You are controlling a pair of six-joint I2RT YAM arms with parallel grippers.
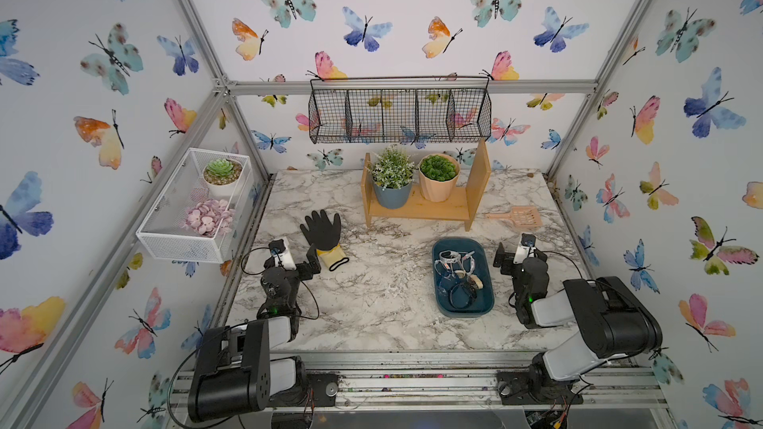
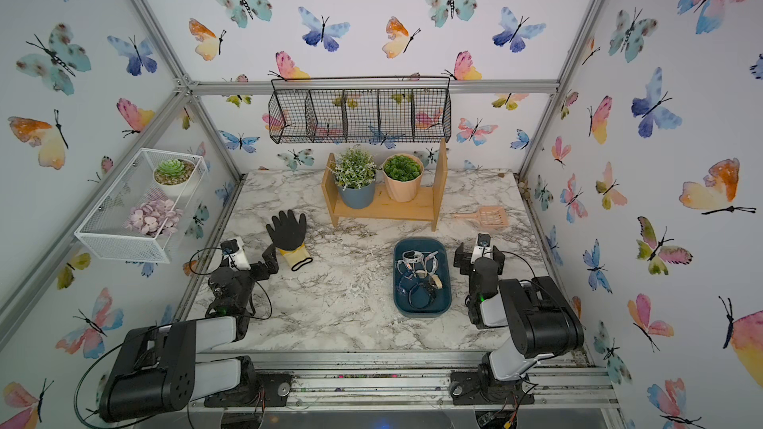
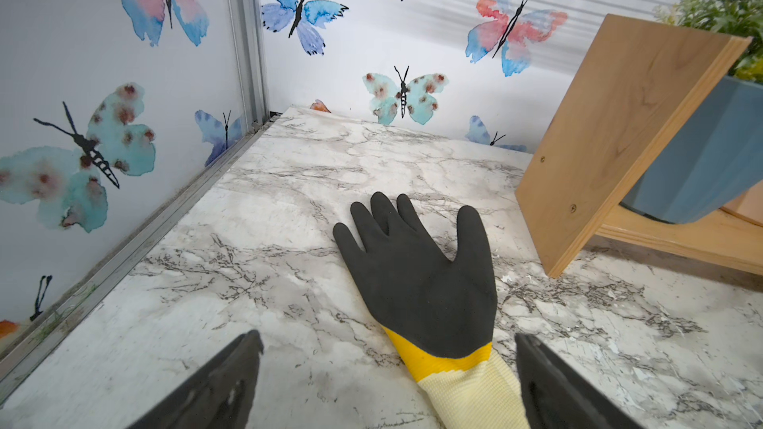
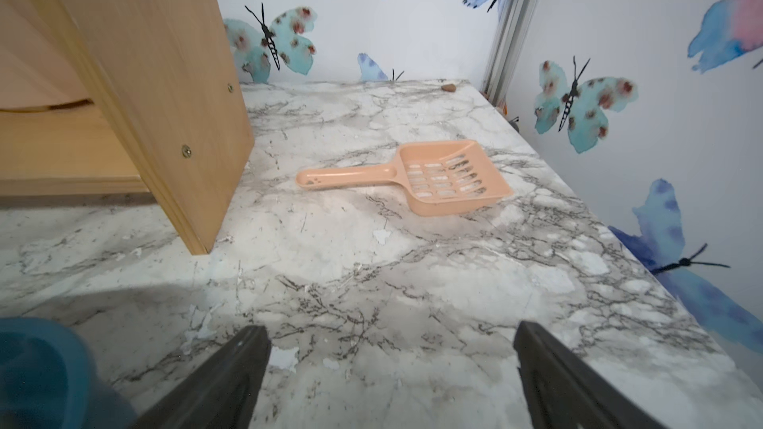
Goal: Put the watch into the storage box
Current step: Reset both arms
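The storage box point(image 1: 464, 314) point(image 2: 421, 314), a dark teal tray, sits on the marble table right of centre. Several watches lie inside it, among them a white watch point(image 1: 450, 257) point(image 2: 413, 257) at the far end and a black watch point(image 1: 461, 298) point(image 2: 421, 297) at the near end. My right gripper point(image 1: 518, 254) point(image 2: 479, 255) point(image 4: 390, 330) hovers just right of the box, open and empty; a corner of the box point(image 4: 37, 369) shows beside it. My left gripper point(image 1: 297, 260) point(image 3: 388, 338) is open at the table's left, empty, over a glove's cuff.
A black and yellow glove point(image 1: 324, 237) point(image 3: 417, 282) lies flat at the left. A wooden shelf point(image 1: 425, 210) with two potted plants stands at the back. A peach scoop point(image 1: 518, 216) point(image 4: 433, 179) lies at the right. A black wire basket point(image 1: 400, 113) and a white mesh basket point(image 1: 194, 208) hang on the walls.
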